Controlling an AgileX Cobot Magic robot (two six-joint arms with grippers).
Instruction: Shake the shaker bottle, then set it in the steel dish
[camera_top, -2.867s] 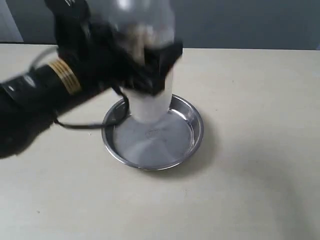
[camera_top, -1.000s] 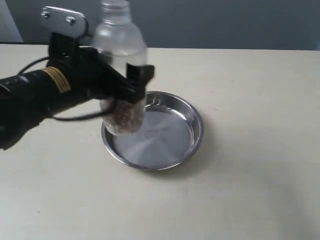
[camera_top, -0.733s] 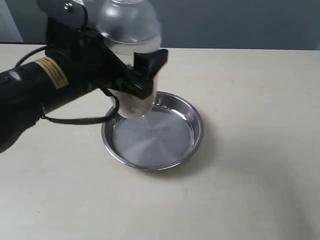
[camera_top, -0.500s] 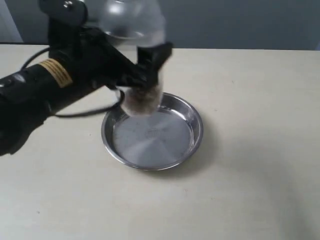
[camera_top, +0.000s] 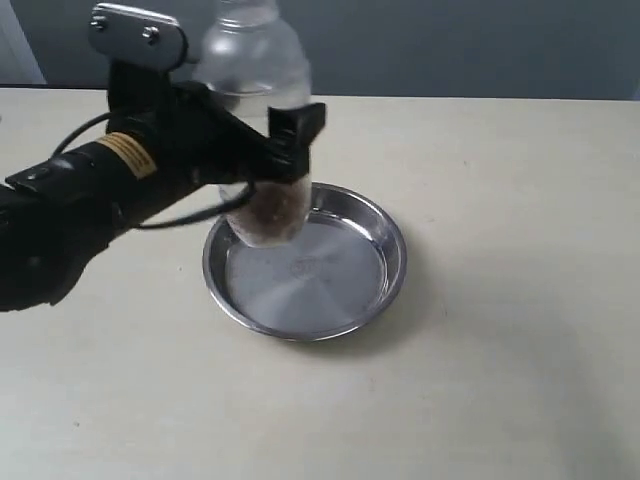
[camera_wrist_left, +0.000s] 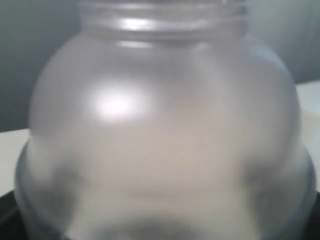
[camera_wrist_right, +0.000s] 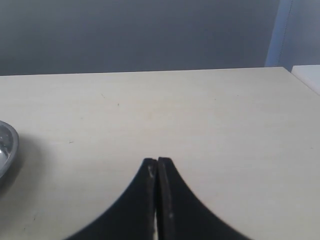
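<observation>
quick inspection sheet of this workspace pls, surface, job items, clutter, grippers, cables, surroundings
surface: pale table, a few small specks
job's things: shaker bottle roughly upright, brown granules at its bottom, held over the left part of the steel dish; nothing lies in the dish
clutter: nothing seen
grippers: left gripper shut on the bottle; right gripper shut, holding nothing
cables: black cable loops under the left arm
surroundings: grey wall
</observation>
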